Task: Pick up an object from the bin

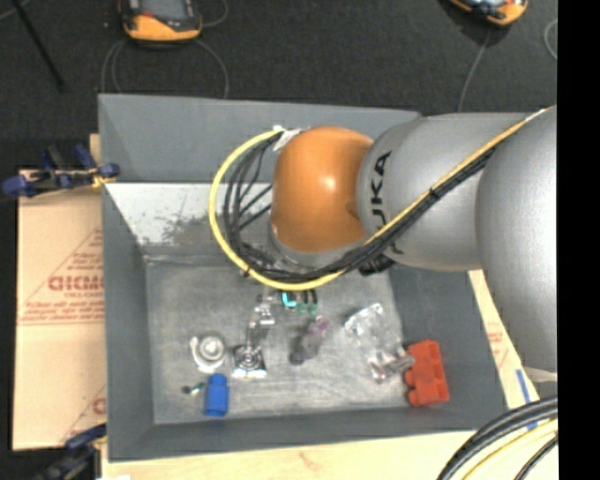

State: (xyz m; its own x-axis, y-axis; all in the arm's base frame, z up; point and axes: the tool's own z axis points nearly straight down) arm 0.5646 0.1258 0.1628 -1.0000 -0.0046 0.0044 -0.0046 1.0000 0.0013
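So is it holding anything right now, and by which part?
It cannot be told. The gripper sits mostly hidden under the orange cover, close above a silver metal piece and a dark grey piece in mid-bin.

Surroundings: brown panels along the left and right sides of the grey metal bin [122, 309], matt black floor past its far edge; beyond the bin's far edge lie a left orange-and-black device [161, 19], a right orange-and-black device [489, 7] and thin cables [221, 67].
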